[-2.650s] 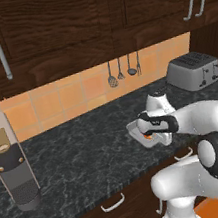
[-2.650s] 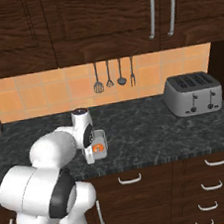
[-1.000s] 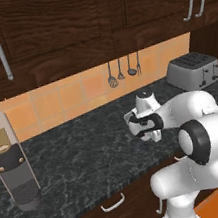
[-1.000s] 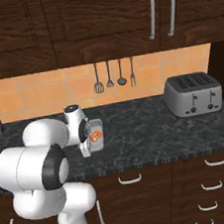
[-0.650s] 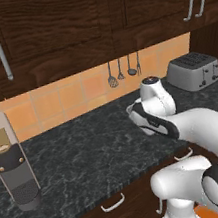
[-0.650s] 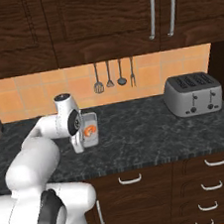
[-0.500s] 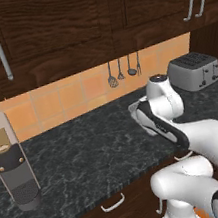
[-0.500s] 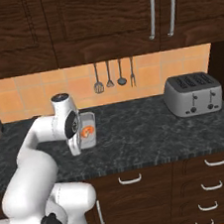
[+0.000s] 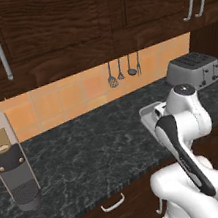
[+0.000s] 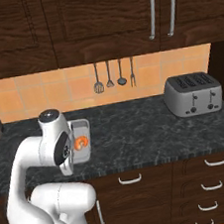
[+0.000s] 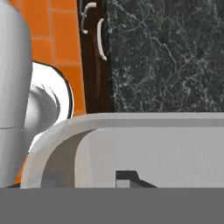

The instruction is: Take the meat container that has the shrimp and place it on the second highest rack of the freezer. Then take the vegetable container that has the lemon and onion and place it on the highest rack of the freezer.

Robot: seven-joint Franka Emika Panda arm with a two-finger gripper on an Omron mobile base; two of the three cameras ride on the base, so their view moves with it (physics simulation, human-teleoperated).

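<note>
Dark counter point(image 10: 151, 129); toaster point(image 10: 192, 94) on it.

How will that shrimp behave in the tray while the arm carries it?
The shrimp is far smaller than its tray, so it will probably slide if tilted. The rim looks raised, likely keeping it in. The tray seems stiff, since it shows no sag.

Both base views face the counter point(image 9: 88, 150); hand view looks down.

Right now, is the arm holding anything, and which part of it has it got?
Yes: the grey tray with the shrimp is lifted off the counter, gripped at its rim at one end.
</note>
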